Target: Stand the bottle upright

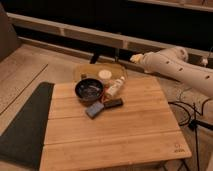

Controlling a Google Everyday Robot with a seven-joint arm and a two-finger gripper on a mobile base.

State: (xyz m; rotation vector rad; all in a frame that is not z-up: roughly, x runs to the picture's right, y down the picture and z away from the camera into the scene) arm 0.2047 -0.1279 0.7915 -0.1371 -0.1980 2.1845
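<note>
Pale fingers (134, 58) at the tip of the white arm (172, 67) hang apart and empty in the air, beyond the far right corner of the wooden counter (125, 142) and well apart from everything on it.

Nearest to them, the bottle (115, 88) lies on its side on the far part of the counter. Its white cap points toward the far right and its base toward the near left. It lies just beside the right rim of a dark bowl (89, 90); whether the two touch is hard to tell.

Just behind the bottle a short white cup (104, 75) stands on an olive tray (82, 71) at the far edge. In front of the bottle lies a small dark bar (113, 103), and beside it, to the left, a blue-grey block (94, 110).

Left of the counter a dark mat (25, 125) lies on the floor. Black cables (186, 107) trail on the floor to the right.
</note>
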